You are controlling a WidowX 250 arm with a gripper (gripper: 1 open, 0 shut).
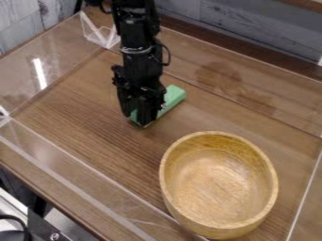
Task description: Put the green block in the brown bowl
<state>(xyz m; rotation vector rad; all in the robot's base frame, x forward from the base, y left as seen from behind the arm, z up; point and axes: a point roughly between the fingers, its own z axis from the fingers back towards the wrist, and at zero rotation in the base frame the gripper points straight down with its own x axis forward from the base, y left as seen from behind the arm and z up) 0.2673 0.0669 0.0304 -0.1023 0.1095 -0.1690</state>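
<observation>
Wooden tabletop [88, 132] enclosed by clear plastic walls [44, 56], seen from above and in front; glare streaks cross the left-hand wall, and a grey planked wall [251, 24] closes the background. Left of centre, the black robot arm [132, 33] descends from the top edge, its gripper [143, 115] pointing straight down onto the table; the jaws stand partly apart astride the near end of the green block [169, 97], and whether they press on it or merely straddle it cannot be told; whether that end is lifted off the surface cannot be told either. The green block projects to the right and rearward from behind the fingers, its far end free and near the wood. Between the block and the brown bowl [219, 182] lies bare tabletop, with nothing standing in the path; a darker, faintly shiny patch marks the wood to the right of the block. The brown bowl sits at lower right, upright, well apart from the gripper, its thick rim close to the front clear wall; its hollow shows only wood grain.
</observation>
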